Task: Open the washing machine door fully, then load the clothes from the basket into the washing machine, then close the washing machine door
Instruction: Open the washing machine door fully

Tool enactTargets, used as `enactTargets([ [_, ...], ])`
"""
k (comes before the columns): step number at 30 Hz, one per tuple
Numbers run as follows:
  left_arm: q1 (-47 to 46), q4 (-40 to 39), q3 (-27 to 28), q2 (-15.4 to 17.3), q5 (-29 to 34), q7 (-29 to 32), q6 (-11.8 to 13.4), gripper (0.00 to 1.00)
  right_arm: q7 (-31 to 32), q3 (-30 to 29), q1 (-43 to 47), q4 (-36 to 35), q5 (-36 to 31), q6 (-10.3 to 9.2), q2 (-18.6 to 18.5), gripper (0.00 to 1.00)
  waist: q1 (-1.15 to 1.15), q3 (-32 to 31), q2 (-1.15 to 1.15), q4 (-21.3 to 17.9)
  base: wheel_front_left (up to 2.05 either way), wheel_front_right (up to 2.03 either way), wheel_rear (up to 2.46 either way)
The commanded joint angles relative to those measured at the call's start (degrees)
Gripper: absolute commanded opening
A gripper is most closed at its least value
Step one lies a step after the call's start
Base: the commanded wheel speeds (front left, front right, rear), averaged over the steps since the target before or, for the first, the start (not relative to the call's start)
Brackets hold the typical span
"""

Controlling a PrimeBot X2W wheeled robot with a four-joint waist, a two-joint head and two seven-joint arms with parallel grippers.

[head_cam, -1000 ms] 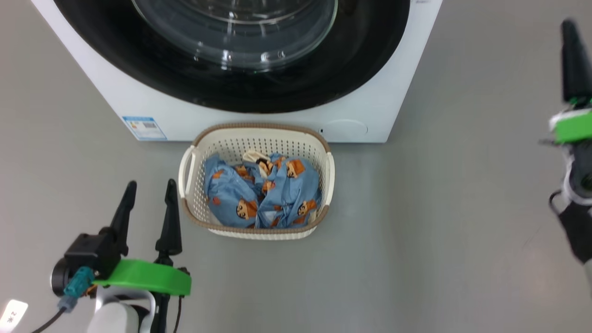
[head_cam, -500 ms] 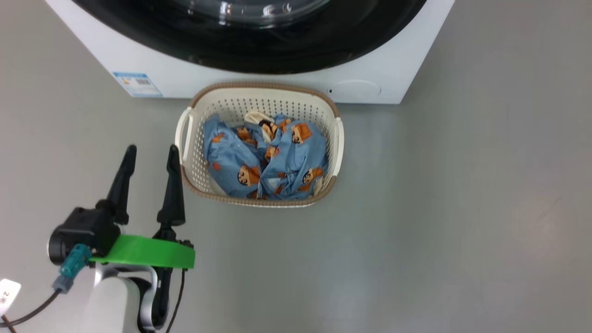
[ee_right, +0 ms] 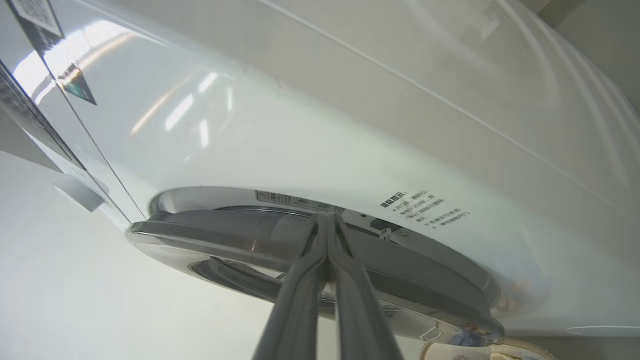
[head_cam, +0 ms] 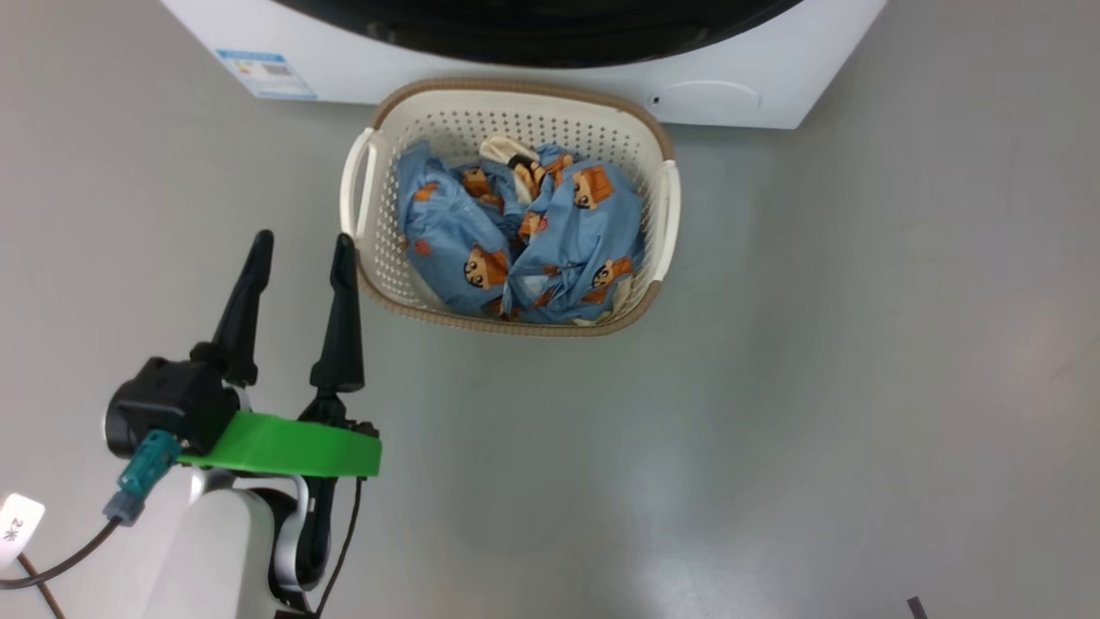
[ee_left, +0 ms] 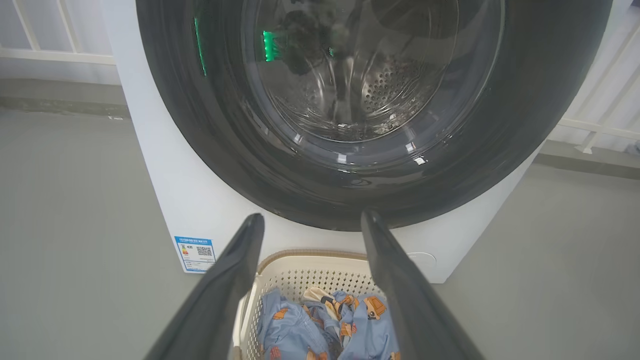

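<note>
Pry round black-rimmed glass washing machine door (ee_left: 175, 125) outward using closed right end effector (ee_right: 327, 220); leave open left end effector (head_cam: 302, 241) clear.

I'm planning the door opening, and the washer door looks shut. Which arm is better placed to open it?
Right. The right claw, shut, has its tips at the edge of the door, by the washer front. The left claw is held open and level up in front of the basket, away from the door.

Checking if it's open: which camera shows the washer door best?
The left wrist view: the door faces it, most glass and rim visible. The head view catches a sliver of black rim; the right wrist view sees its edge close up.
</note>
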Motion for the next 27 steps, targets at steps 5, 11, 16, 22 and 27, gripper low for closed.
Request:
enactTargets([
  [5,-1.0,-1.6,0.7,1.0,-1.0,-0.4,1.0,1.0,2.9,1.3,-3.6,-0.8,-0.6,0.09,-0.5,0.0,0.0,1.7,0.0,2.3,0.0,0.0,0.0],
  [11,-1.0,-1.9,-0.1,1.0,-2.2,-0.4,1.8,1.0,4.0,2.1,-6.0,-0.2,-1.8,0.09,-0.7,0.0,0.0,2.4,0.0,4.1,0.0,0.0,0.0],
  [16,-0.8,-2.2,-0.3,1.0,-2.7,-0.4,2.2,1.0,4.3,2.7,-7.3,0.4,-2.9,0.09,-1.1,0.0,0.0,2.9,0.0,5.1,0.0,0.0,0.0],
  [22,-0.4,-2.7,-1.2,1.0,-3.9,-0.4,2.8,1.0,4.4,3.8,-9.1,2.1,-4.6,0.09,-1.4,0.0,0.0,3.7,0.0,6.8,0.0,0.0,0.0],
  [27,-0.3,-2.9,-1.3,1.0,-4.2,-0.4,3.2,1.0,5.2,4.6,-9.5,2.7,-4.9,0.09,-1.1,0.0,0.0,3.8,0.0,7.5,0.0,0.0,0.0],
])
